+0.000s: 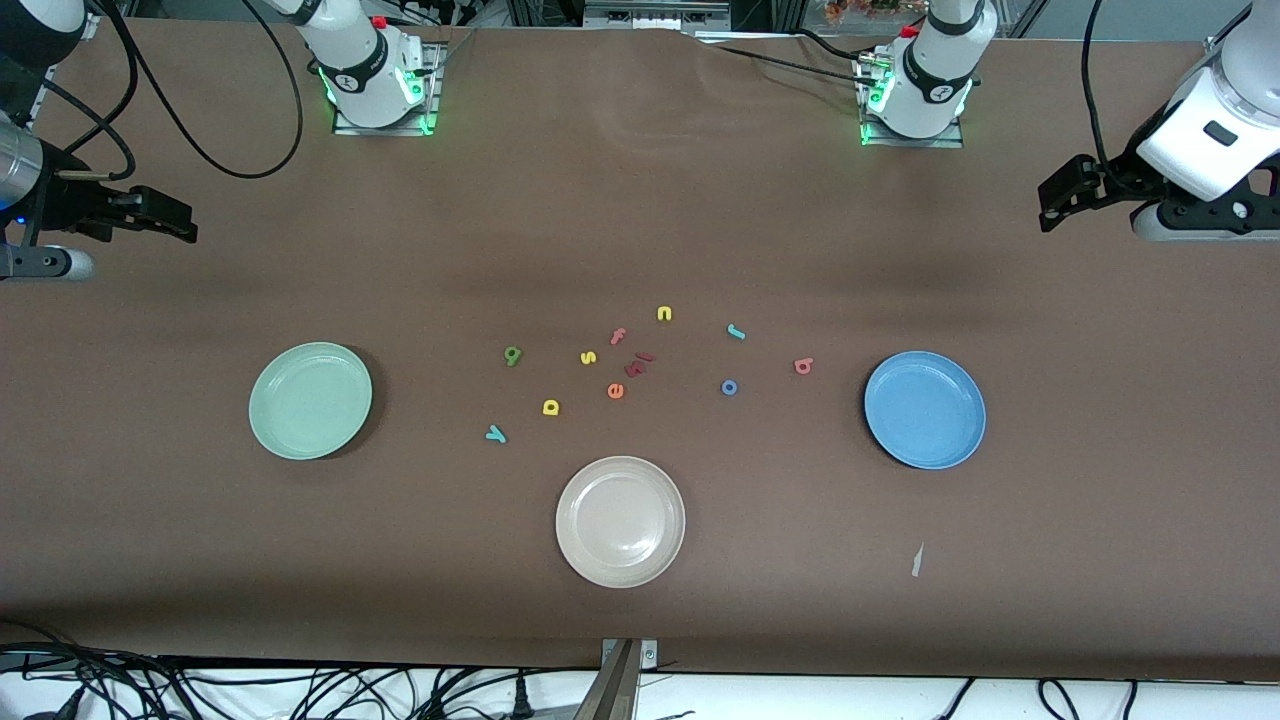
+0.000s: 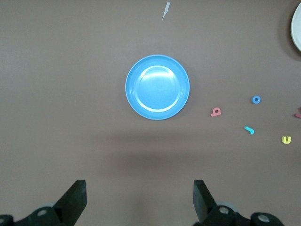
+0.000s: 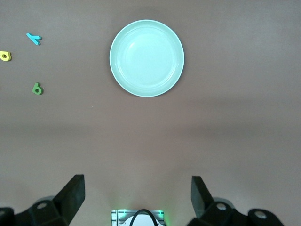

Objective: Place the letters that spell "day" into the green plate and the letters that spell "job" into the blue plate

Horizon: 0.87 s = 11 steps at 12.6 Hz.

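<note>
Both pincers open, empty: left pincer (image 2: 139, 200) over bench near blue plate (image 1: 925, 409), right pincer (image 3: 137, 197) near green plate (image 1: 310, 400).

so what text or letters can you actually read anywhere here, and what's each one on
No printed words, brands or numbers are legible; the only characters are loose foam letters on the table:
"n": yellow n
"j": teal j
"f": pink f
"b": green b
"s": yellow s
"b": salmon-pink b
"o": blue o
"e": orange e
"a": yellow a
"y": teal y
Dark red pieces: unreadable.
</note>
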### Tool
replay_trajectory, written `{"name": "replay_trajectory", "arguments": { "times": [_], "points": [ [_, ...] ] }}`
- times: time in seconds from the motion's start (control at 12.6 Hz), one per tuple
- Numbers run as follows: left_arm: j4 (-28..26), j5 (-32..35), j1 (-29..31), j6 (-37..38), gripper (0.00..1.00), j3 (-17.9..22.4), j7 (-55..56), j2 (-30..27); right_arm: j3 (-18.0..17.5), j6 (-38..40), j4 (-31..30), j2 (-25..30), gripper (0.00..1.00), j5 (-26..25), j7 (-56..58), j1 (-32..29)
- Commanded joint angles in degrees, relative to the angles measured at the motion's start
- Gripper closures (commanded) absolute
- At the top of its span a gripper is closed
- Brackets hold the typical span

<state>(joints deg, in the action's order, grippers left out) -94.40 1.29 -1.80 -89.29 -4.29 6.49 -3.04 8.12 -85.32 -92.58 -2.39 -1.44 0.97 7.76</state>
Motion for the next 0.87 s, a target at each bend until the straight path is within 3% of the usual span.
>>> {"name": "replay_trajectory", "arguments": {
  "times": [0.0, 0.79],
  "points": [
    [2.2, -1.29, 0.74, 0.25, 0.0, 0.16, -1.21, 1.63, 0.41, -0.81, -1.46, 0.72, 0.0, -0.14, -0.71, 0.51],
    [2.46, -1.29, 0.39, 0.25, 0.0, 0.16, -1.04, 1.89, 0.5, -1.34, -1.29, -0.16, 0.0, 0.83, -0.62, 0.86]
  ]
}}
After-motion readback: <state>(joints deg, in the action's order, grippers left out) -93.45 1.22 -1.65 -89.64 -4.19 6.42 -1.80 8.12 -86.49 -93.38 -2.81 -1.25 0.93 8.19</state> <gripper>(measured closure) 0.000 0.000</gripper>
